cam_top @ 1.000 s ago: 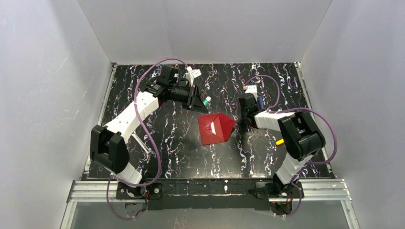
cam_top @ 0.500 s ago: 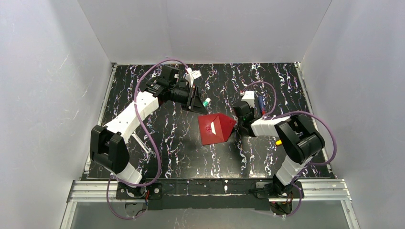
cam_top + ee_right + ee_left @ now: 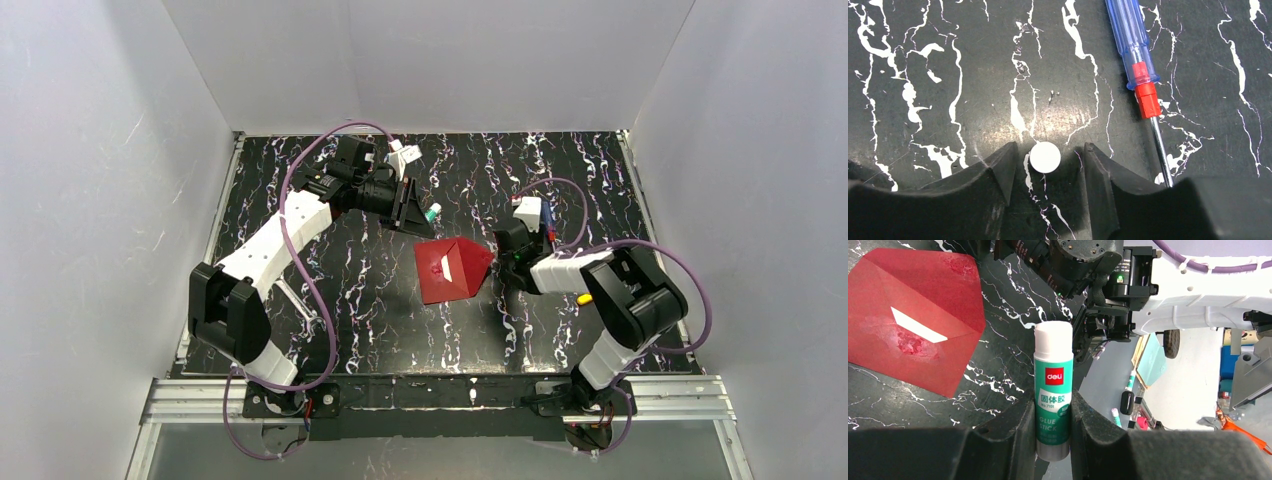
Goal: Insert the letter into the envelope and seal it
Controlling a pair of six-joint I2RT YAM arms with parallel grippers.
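Left gripper [image 3: 1052, 412] around "deli" GLUE STICK [image 3: 1053, 385]

Robot laboratory test cell.
Plain white panels [image 3: 430, 60] enclosed a black marbled counter [image 3: 380, 320]; two cabled arms [image 3: 270, 240] stood bolted to an aluminium rail [image 3: 190, 400].

The envelope [image 3: 923, 285] is matt red paper, scuffed rough in patches; the glue stick [image 3: 1053, 395] is smooth, glossy plastic; the screwdriver [image 3: 1130, 45] has a clear blue plastic handle and a bright metal shaft; the table [image 3: 948, 65] is faintly shiny black marbling.
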